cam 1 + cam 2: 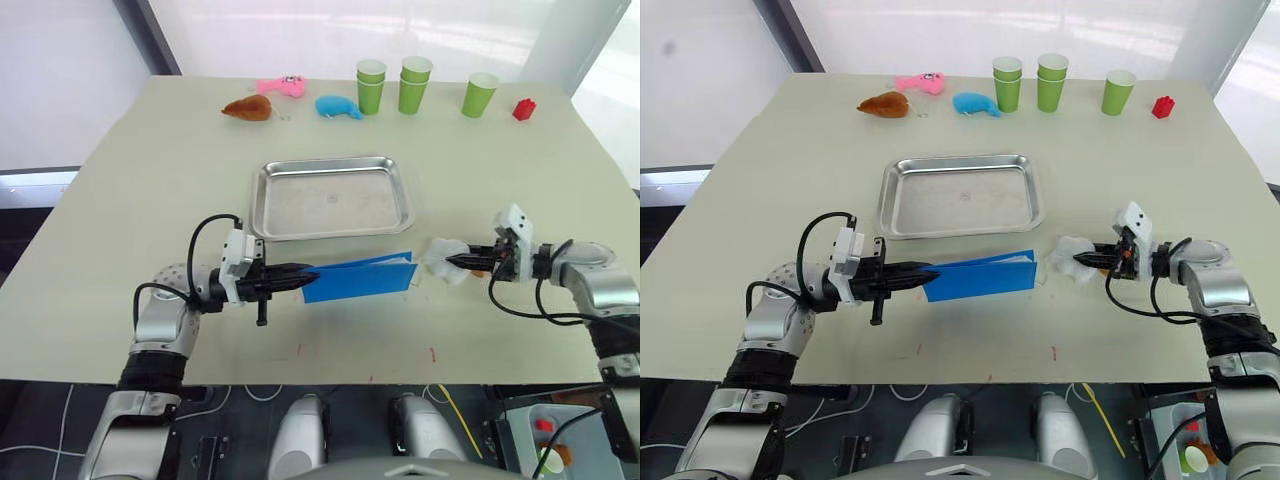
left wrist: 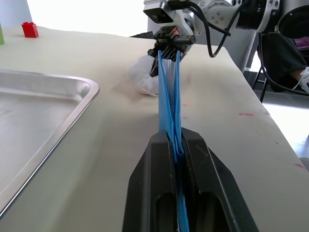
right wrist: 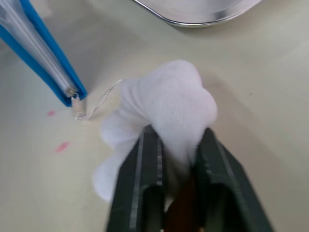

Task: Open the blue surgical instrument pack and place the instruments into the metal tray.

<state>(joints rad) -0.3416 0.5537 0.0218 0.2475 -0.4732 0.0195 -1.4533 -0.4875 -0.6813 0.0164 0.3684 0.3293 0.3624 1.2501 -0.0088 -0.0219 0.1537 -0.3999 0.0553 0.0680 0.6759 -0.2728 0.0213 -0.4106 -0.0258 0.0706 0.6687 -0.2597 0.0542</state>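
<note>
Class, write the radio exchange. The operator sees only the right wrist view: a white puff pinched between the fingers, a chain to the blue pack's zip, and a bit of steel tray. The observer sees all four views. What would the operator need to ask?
Operator: My right gripper pinches the white puff chained to the blue surgical instrument pack. What holds its other end?
Observer: The left gripper is shut on that end; the pack stands on its long edge.
Operator: I see only a bit of the metal tray. Anything in it?
Observer: No instruments in it; it lies just beyond the pack.
</note>
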